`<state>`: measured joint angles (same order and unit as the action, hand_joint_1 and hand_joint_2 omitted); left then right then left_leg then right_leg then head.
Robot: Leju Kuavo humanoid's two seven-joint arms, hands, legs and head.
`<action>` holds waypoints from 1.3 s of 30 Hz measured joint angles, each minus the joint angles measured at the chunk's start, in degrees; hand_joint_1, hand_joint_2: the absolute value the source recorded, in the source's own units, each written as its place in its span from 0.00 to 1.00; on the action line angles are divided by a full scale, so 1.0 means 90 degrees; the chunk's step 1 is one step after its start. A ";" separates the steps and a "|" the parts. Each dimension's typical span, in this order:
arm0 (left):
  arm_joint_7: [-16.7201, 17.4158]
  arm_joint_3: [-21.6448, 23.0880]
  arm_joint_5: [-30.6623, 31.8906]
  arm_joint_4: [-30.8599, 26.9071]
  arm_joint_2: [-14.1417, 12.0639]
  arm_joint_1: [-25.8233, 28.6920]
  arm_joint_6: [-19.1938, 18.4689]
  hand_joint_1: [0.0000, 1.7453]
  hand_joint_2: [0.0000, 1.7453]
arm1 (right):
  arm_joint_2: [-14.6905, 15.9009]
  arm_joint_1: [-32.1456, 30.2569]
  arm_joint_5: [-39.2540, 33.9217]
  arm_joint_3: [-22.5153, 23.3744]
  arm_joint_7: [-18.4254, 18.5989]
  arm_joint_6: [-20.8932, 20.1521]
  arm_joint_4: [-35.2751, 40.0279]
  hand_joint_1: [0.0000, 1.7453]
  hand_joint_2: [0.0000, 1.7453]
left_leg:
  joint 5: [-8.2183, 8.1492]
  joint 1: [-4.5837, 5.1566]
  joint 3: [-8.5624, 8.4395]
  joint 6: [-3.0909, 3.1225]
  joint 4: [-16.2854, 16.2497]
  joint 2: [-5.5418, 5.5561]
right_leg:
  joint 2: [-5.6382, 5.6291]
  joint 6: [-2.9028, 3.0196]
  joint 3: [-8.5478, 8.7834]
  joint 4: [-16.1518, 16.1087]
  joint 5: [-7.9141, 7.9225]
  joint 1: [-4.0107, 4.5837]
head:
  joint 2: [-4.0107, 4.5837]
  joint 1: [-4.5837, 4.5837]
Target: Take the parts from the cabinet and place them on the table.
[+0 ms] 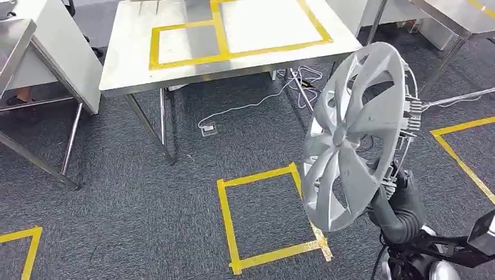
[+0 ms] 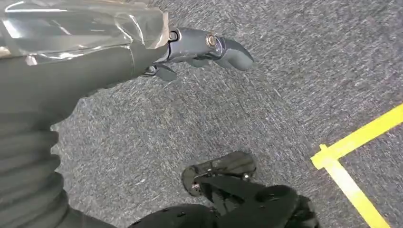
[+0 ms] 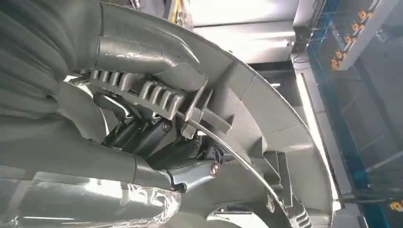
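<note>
Held part: a silver wheel cover [image 1: 356, 137] is carried upright on its edge above the carpet [image 1: 146, 204], at the right of the head view, its spoked face turned toward the head camera.
Right hand: the right hand [image 1: 397, 192] is clamped on the lower rim of the wheel cover; in the right wrist view the thumb and darker fingers [image 3: 157, 137] are seen closed over the ribbed inner edge of the cover [image 3: 266, 109], next to its wire ring.
Left hand: the left hand [image 2: 142, 52] is seen in the left wrist view over grey carpet; nothing is held, and the fingers [image 2: 223, 47] are slightly curled, close to one another.
Table: a steel table [image 1: 134, 76] marked with yellow tape rectangles [image 1: 222, 41] stands ahead, well apart from the wheel cover.
Floor: yellow tape squares [image 1: 227, 216] are laid on the carpet; a white cable [image 1: 257, 102] lies under the table edge.
Surroundings: further steel tables [image 1: 23, 41] are placed at the left and at the upper right.
</note>
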<state>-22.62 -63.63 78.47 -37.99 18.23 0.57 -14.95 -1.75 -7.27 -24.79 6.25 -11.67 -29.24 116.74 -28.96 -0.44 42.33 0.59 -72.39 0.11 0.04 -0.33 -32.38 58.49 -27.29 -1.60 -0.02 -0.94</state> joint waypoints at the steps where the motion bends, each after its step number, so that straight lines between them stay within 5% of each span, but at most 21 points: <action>1: -0.0005 -0.0002 0.0007 0.0000 -0.0002 -0.0004 -0.0002 0.00 1.00 | 0.0000 0.0011 0.0002 0.0000 0.0000 0.0012 0.0000 1.00 1.00 | 0.0341 0.0012 -0.0290 0.0066 0.0634 -0.0001 | 0.0012 -0.0006 0.0043 -0.0001 -0.0025 0.0018 | 0.0000 0.0005; 2: -0.0007 -0.0005 0.0010 0.0000 -0.0007 -0.0006 -0.0007 0.00 1.00 | -0.0002 0.0027 0.0002 0.0002 0.0000 0.0027 0.0000 1.00 1.00 | 0.0610 0.0048 -0.0576 0.0170 0.1222 -0.0024 | 0.0023 -0.0011 0.0072 -0.0010 -0.0051 0.0017 | 0.0000 0.0005; 3: -0.0010 -0.0019 0.0015 0.0000 -0.0051 -0.0013 -0.0012 0.00 1.00 | -0.0010 0.0045 0.0005 0.0005 0.0000 0.0029 -0.0002 1.00 1.00 | 0.0513 0.0102 -0.0689 0.0273 0.1399 -0.0089 | 0.0028 -0.0024 0.0071 -0.0012 -0.0059 0.0019 | 0.0000 0.0034; 7: -0.0027 -0.0022 0.0056 0.0019 -0.0032 -0.0037 -0.0024 0.00 1.00 | -0.0034 0.0096 0.0019 0.0010 0.0000 0.0066 0.0002 1.00 1.00 | 0.0487 0.0173 -0.0724 0.0345 0.1564 -0.0060 | 0.0080 -0.0168 0.0090 -0.0101 -0.0066 0.0032 | 0.0000 0.0010; 8: -0.0027 -0.0029 0.0066 0.0022 -0.0032 -0.0037 -0.0024 0.00 1.00 | -0.0032 0.0088 0.0041 0.0012 0.0002 0.0077 0.0027 1.00 1.00 | 0.0571 0.0059 -0.0915 0.0350 0.1781 -0.0036 | 0.0094 -0.0179 0.0086 -0.0083 -0.0112 0.0061 | 0.0000 0.0019; 9: -0.0039 -0.0036 0.0066 0.0044 -0.0032 -0.0043 -0.0019 0.00 1.00 | -0.0029 0.0096 0.0053 0.0019 -0.0002 0.0092 0.0029 1.00 1.00 | 0.0589 0.0088 -0.1013 0.0355 0.1882 -0.0021 | 0.0070 -0.0182 0.0051 0.0073 -0.0166 0.0060 | 0.0000 0.0046; 11: -0.0044 -0.0041 0.0083 0.0100 -0.0029 -0.0073 -0.0010 0.00 1.00 | -0.0034 0.0150 0.0097 0.0061 -0.0029 0.0124 0.0036 1.00 1.00 | 0.0591 0.0085 -0.1050 0.0376 0.1884 -0.0002 | 0.0037 -0.0124 -0.0461 0.0999 -0.0514 0.0056 | 0.0000 0.0053; 13: -0.0056 -0.0058 0.0095 0.0148 -0.0017 -0.0074 -0.0007 0.00 1.00 | -0.0034 0.0148 0.0136 0.0119 -0.0049 0.0160 0.0039 1.00 1.00 | 0.0558 0.0093 -0.1052 0.0380 0.1876 0.0043 | 0.0027 -0.0162 -0.1004 0.1824 -0.0695 0.0039 | 0.0000 0.0049; 15: -0.0056 -0.0068 0.0095 0.0172 -0.0012 -0.0062 0.0005 0.00 1.00 | -0.0034 0.0149 0.0172 0.0151 -0.0061 0.0187 0.0046 1.00 1.00 | 0.0518 0.0084 -0.1083 0.0345 0.1858 0.0093 | 0.0028 -0.0290 -0.0962 0.1508 -0.0419 0.0015 | 0.0000 0.0049; 17: -0.0061 -0.0075 0.0099 0.0187 -0.0002 -0.0067 0.0005 0.00 1.00 | -0.0036 0.0155 0.0189 0.0214 -0.0073 0.0204 0.0088 1.00 1.00 | 0.0427 0.0062 -0.1112 0.0279 0.1764 0.0150 | 0.0029 -0.0437 -0.0434 0.0327 0.0125 -0.0026 | 0.0000 0.0051; 18: -0.0063 -0.0083 0.0107 0.0185 -0.0005 -0.0065 0.0005 0.00 1.00 | -0.0036 0.0168 0.0199 0.0243 -0.0075 0.0206 0.0102 1.00 1.00 | 0.0376 0.0071 -0.1091 0.0229 0.1706 0.0163 | 0.0034 -0.0421 -0.0284 -0.0039 0.0221 -0.0038 | 0.0000 0.0071; 20: -0.0075 -0.0109 0.0134 0.0187 0.0000 -0.0058 0.0002 0.00 1.00 | -0.0041 0.0178 0.0221 0.0301 -0.0080 0.0221 0.0139 1.00 1.00 | 0.0284 0.0126 -0.1063 0.0172 0.1633 0.0176 | 0.0008 -0.0257 -0.0233 -0.0037 0.0219 -0.0007 | 0.0000 0.0049; 24: -0.0083 -0.0136 0.0170 0.0158 0.0002 -0.0058 -0.0068 0.00 1.00 | -0.0063 0.0193 0.0260 0.0423 -0.0080 0.0209 0.0224 1.00 1.00 | 0.0131 0.0067 -0.1042 0.0076 0.1445 0.0097 | -0.0001 -0.0093 -0.0168 -0.0051 0.0192 -0.0044 | 0.0000 0.0053; 27: -0.0090 -0.0163 0.0206 0.0158 0.0010 -0.0059 -0.0080 0.00 1.00 | -0.0116 0.0197 0.0282 0.0473 -0.0080 0.0194 0.0267 1.00 1.00 | -0.0498 0.0011 -0.0316 -0.0032 0.0045 0.0029 | 0.0001 -0.0006 -0.0106 -0.0050 0.0129 -0.0017 | 0.0000 0.0034; 29: -0.0090 -0.0170 0.0209 0.0158 0.0010 -0.0053 -0.0080 0.00 1.00 | -0.0136 0.0195 0.0294 0.0495 -0.0080 0.0192 0.0267 1.00 1.00 | -0.0461 -0.0005 0.0031 -0.0035 -0.0417 0.0020 | -0.0004 0.0011 -0.0056 -0.0050 0.0084 0.0008 | 0.0000 0.0034; 31: -0.0090 -0.0177 0.0211 0.0158 0.0010 -0.0057 -0.0080 0.00 1.00 | -0.0151 0.0196 0.0299 0.0522 -0.0080 0.0192 0.0270 1.00 1.00 | 0.0061 -0.0001 -0.0195 0.0031 0.0241 0.0020 | -0.0012 0.0008 0.0033 -0.0051 0.0024 0.0035 | 0.0000 0.0034; 33: -0.0092 -0.0177 0.0211 0.0155 -0.0005 -0.0057 -0.0080 0.00 1.00 | -0.0158 0.0203 0.0316 0.0549 -0.0078 0.0192 0.0294 1.00 1.00 | 0.0612 0.0091 -0.0728 0.0294 0.1448 0.0005 | -0.0015 0.0013 0.0123 -0.0080 -0.0040 0.0022 | 0.0000 0.0039; 34: -0.0092 -0.0182 0.0214 0.0143 -0.0049 -0.0057 -0.0080 0.00 1.00 | -0.0168 0.0226 0.0318 0.0556 -0.0080 0.0192 0.0294 1.00 1.00 | 0.0491 0.0127 -0.0778 0.0395 0.1510 -0.0056 | -0.0005 -0.0042 0.0134 -0.0083 -0.0068 0.0099 | 0.0000 0.0083; 35: -0.0107 -0.0180 0.0216 0.0148 -0.0019 -0.0078 -0.0078 0.00 1.00 | -0.0168 0.0249 0.0328 0.0566 -0.0080 0.0194 0.0304 1.00 1.00 | 0.0477 0.0187 -0.0797 0.0403 0.1583 -0.0069 | -0.0012 -0.0073 0.0129 -0.0118 -0.0078 -0.0010 | 0.0000 0.0042; 37: -0.0107 -0.0180 0.0216 0.0153 -0.0022 -0.0076 -0.0075 0.00 1.00 | -0.0185 0.0253 0.0342 0.0571 -0.0075 0.0192 0.0301 1.00 1.00 | 0.0470 0.0232 -0.0848 0.0454 0.1744 -0.0057 | 0.0012 -0.0239 0.0201 -0.0036 0.0074 0.0017 | 0.0000 0.0017; 39: -0.0107 -0.0187 0.0219 0.0153 -0.0027 -0.0066 -0.0070 0.00 1.00 | -0.0185 0.0274 0.0359 0.0576 -0.0068 0.0192 0.0301 1.00 1.00 | 0.0473 0.0150 -0.1162 0.0508 0.1926 -0.0014 | 0.0017 -0.0221 0.0221 0.0071 -0.0017 0.0006 | 0.0000 0.0022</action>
<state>-23.58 -65.31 80.43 -36.61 17.99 -0.03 -15.58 -3.41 -4.80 -21.55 11.43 -12.28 -27.52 119.45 -24.69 0.91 31.87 5.16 -55.06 -0.01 0.20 -2.32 -30.38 59.12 -27.45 -1.55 -0.02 -0.74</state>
